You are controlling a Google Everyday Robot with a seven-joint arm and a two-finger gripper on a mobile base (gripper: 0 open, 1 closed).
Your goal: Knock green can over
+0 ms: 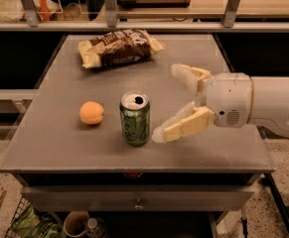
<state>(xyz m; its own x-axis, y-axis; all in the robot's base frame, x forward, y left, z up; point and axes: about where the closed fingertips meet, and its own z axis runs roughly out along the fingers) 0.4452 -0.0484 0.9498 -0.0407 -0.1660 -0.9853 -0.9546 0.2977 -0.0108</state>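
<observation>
The green can (pixel 135 119) stands upright near the front middle of the grey table (pixel 59 88), its silver top and dark drinking hole showing. My gripper (pixel 168 103) comes in from the right at can height, with its cream fingers spread wide apart and nothing between them. The nearer finger (pixel 183 125) has its tip just right of the can, a small gap from its side. The farther finger (pixel 189 77) sits further back and to the right.
A round orange fruit (pixel 92 113) lies just left of the can. A brown and cream snack bag (pixel 118 47) lies at the back of the table. The table's front edge runs close below the can. Shelving and rails stand behind.
</observation>
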